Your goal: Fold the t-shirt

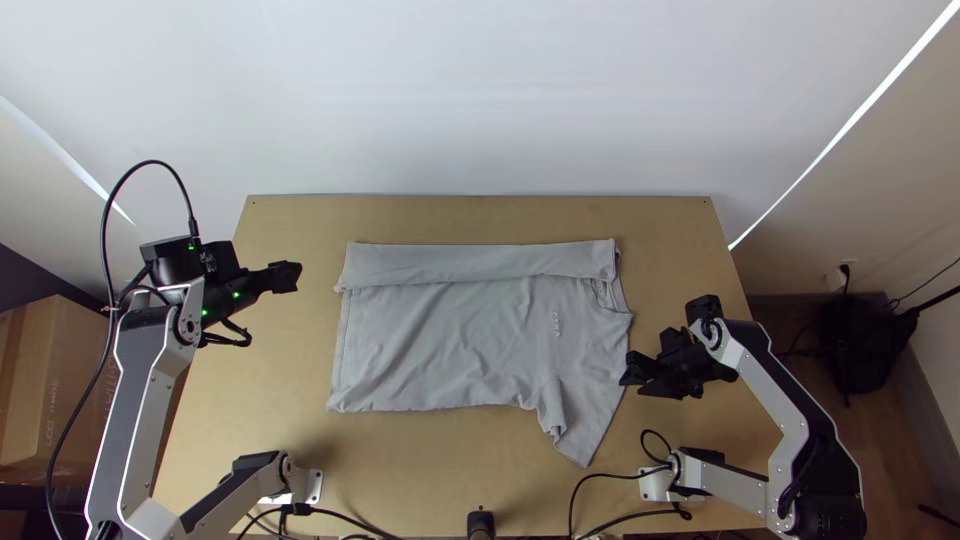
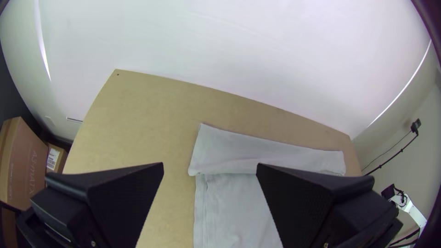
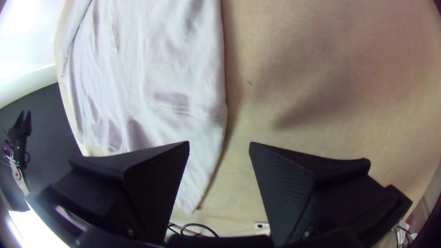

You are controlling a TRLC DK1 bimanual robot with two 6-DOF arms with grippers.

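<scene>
Overhead, the t-shirt's collar shows; wrist views show left and right jaws released.

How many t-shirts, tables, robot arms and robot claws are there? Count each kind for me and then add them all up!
Grey t-shirt: 1
Wooden table: 1
Robot arms: 2, the left arm and the right arm
Claws: 2, the left claw and the right claw
Total: 6
</scene>
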